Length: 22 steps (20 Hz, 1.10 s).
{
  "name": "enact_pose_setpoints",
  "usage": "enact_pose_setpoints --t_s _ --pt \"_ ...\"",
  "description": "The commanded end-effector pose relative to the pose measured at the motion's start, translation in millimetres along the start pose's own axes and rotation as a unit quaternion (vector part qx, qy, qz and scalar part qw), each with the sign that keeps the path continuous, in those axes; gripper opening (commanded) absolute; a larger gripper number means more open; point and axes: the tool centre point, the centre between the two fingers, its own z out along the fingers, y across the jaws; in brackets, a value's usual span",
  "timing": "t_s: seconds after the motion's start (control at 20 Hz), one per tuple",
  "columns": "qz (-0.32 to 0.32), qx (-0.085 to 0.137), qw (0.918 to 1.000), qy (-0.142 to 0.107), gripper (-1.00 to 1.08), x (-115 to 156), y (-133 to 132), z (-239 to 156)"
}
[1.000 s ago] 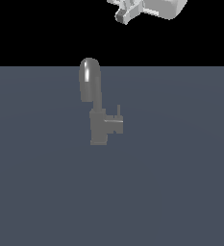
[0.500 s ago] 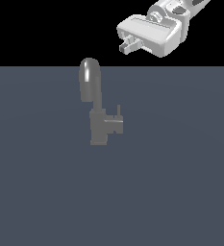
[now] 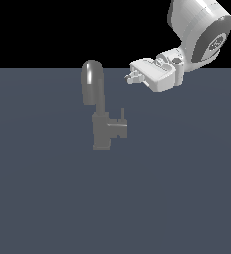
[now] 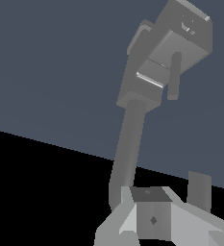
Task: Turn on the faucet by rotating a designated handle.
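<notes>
Faucet [image 3: 101,114] first: we see 1 small grey metal tap with a fat curved spout. Its short blocky grey handle [image 3: 119,127] sticks out beside the faucet body, hard and stiff. We should push its thin pin. Our white gripper [image 3: 130,78] hangs to the right of the faucet's spout; we cannot tell if its fingers are apart.

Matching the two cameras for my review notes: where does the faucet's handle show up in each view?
Exterior view: the handle juts from the faucet body toward the exterior view's right, below the gripper.
Wrist view: the handle is the block with the pin.
Shared landmark: the spout.
</notes>
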Motion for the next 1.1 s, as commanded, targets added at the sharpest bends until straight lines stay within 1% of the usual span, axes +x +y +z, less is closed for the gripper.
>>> enact_pose_setpoints --t_s 0.0,0.15,0.3,0.55,0.8,1.05 --pt "0.029 0.028 0.9988 -0.028 -1.0 22 -1 5" --pt "0.061 0.059 0.9947 -0.058 -1.0 46 -1 13" --pt "0.089 0.085 0.989 -0.083 -1.0 65 0 21" --pt "0.122 0.117 0.979 -0.114 -1.0 89 2 33" --pt "0.141 0.135 0.9718 -0.132 -1.0 102 4 41" --pt "0.145 0.139 0.9701 -0.136 -1.0 105 4 44"
